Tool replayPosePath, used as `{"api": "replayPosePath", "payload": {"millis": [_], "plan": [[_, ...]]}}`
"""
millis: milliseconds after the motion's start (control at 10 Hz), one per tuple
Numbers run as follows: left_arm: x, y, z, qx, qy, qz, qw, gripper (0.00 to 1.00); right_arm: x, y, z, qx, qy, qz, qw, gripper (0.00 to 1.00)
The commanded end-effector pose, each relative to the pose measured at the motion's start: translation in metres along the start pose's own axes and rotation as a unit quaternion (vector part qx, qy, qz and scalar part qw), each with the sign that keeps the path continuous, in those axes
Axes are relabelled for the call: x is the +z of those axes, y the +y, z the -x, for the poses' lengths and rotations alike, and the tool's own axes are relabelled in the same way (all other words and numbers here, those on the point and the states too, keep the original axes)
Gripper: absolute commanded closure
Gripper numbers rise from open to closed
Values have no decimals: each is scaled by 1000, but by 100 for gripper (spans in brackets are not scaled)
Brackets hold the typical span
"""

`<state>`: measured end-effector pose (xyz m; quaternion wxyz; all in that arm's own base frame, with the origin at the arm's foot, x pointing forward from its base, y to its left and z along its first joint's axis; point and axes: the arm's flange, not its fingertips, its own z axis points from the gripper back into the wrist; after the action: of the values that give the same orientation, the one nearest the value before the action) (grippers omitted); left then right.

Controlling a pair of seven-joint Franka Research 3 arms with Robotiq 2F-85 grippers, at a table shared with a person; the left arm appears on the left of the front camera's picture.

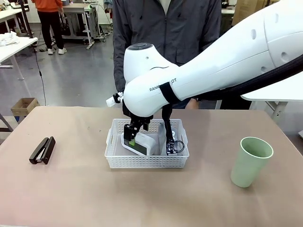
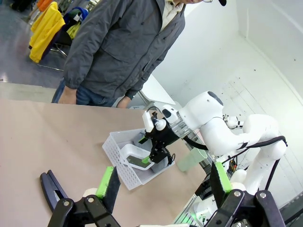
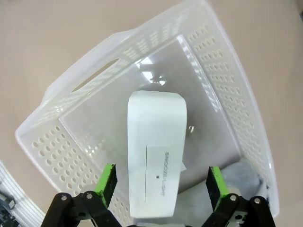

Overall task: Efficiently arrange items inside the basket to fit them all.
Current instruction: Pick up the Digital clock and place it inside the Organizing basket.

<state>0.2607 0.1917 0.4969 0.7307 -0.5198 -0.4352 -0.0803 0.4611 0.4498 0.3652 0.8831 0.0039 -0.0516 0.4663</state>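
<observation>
The stapler (image 1: pixel 42 150) lies roughly front-to-back by the table's (image 1: pixel 71 198) left edge with our left gripper (image 2: pixel 163 180) gaping empty close by, so that arm's nearer, and farther in our right gripper (image 3: pixel 161 183) hangs open, pads clear either side of the white box (image 3: pixel 156 137) in the basket (image 3: pixel 61 156).
</observation>
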Motion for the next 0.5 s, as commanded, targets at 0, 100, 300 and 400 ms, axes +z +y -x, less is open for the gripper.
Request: {"api": "replayPosePath", "payload": {"millis": [0,100,300,400], "plan": [[-1,-1,-1,-10,-8,7,1000,0,40,-10,44,-6,-43,-45,998,0],[-1,-1,-1,-10,-8,7,1000,0,63,-20,63,-30,-52,-91,994,0],[-1,-1,-1,-10,-8,7,1000,0,116,-49,125,-72,-109,-206,970,0],[-1,-1,-1,-10,-8,7,1000,0,147,-70,167,-123,-202,-298,925,0]]}}
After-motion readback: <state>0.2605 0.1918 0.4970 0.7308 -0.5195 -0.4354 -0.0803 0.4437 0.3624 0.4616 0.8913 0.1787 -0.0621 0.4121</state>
